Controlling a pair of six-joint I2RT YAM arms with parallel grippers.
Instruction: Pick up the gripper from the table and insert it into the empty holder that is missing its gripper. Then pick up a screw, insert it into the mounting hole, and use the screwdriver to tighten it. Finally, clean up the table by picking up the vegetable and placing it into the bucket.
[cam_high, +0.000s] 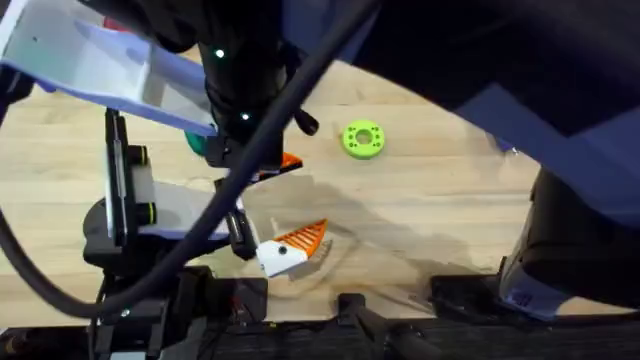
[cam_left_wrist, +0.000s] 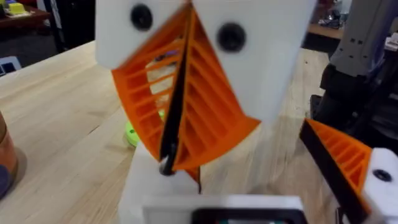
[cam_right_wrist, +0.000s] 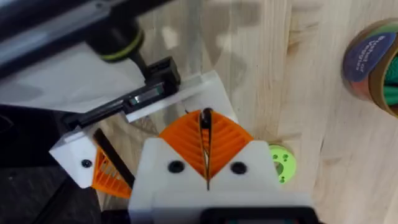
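light wood table, green disc

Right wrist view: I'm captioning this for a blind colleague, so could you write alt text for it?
The right hand, its ribbed orange pads pressed shut, hangs over a wooden table. Beside it are the white left hand with an orange tip, a bright green ring-shaped disc and an orange-brown bucket with a blue label.

orange-brown bucket with blue label, bright green disc
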